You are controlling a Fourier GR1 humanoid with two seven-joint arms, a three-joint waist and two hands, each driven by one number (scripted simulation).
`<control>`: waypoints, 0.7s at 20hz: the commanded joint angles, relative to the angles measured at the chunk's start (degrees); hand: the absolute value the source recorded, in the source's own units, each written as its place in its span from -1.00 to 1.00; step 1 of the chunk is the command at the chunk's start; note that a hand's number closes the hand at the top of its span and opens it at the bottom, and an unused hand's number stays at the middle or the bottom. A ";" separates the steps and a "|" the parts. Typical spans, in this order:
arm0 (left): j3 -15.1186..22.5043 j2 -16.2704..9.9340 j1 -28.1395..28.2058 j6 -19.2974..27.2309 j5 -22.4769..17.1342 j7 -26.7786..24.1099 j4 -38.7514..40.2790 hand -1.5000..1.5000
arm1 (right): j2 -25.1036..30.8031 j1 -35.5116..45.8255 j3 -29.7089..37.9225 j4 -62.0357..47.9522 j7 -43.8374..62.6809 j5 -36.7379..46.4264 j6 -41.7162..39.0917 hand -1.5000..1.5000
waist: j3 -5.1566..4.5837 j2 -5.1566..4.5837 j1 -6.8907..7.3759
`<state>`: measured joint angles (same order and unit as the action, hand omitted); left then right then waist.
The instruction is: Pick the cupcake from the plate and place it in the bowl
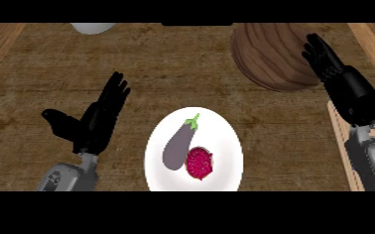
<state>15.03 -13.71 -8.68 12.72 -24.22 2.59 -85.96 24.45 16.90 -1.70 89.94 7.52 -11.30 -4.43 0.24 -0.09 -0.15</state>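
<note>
Head view is showing the red cupcake [199, 163] sitting on the white plate [223, 129] beside an eggplant [178, 145] — wooden bowl [271, 54] lying beyond. Left hand [95, 119] and right hand [333, 72] are hovering with fingers straight, holding nothing.

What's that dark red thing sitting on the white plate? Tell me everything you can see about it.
The cupcake is a small, roundish piece in deep crimson with a speckled, crumbly-looking surface and a darker edge. It sits on the white plate, in the plate's lower middle part. Its left side lies against or very close to the grey-purple eggplant beside it. Neither hand touches it, and it is still far from the wooden bowl.
</note>
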 commanded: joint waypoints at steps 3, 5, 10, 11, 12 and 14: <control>2.69 -3.15 0.33 -1.46 5.42 -2.24 -1.06 0.00 | -8.99 -6.06 -1.84 9.83 5.12 11.60 21.52 1.00 | -0.42 1.32 -2.28; 2.35 -6.28 -1.93 -3.12 6.71 -1.87 -1.55 0.00 | -12.11 -8.81 -1.05 10.06 5.28 15.43 28.73 1.00 | -0.47 1.83 -4.12; 4.73 -7.66 -0.58 -5.37 7.93 -1.73 -2.02 0.00 | -16.75 -19.32 -6.04 9.16 10.63 28.77 40.57 -1.00 | -0.54 1.43 -4.60; 5.77 -7.35 -0.73 -5.83 8.50 -1.99 -2.26 0.00 | -20.59 -19.89 -8.67 10.60 9.22 31.70 44.60 -1.00 | -0.47 1.12 -3.41; 6.66 -7.38 -0.09 -6.71 8.22 -1.51 -3.45 0.00 | -22.74 -20.06 -11.83 10.68 10.01 36.34 47.62 -1.00 | -0.50 0.94 -1.80; 6.06 -8.64 1.38 -7.33 8.23 -2.81 -4.98 0.00 | -22.45 -24.94 -16.99 10.70 11.49 46.10 50.02 -1.00 | -0.66 1.06 -1.18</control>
<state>20.22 -20.86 -8.60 7.16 -16.42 0.39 -88.73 6.87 -2.12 -11.41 99.10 16.95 22.13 37.10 -0.41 0.99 -2.95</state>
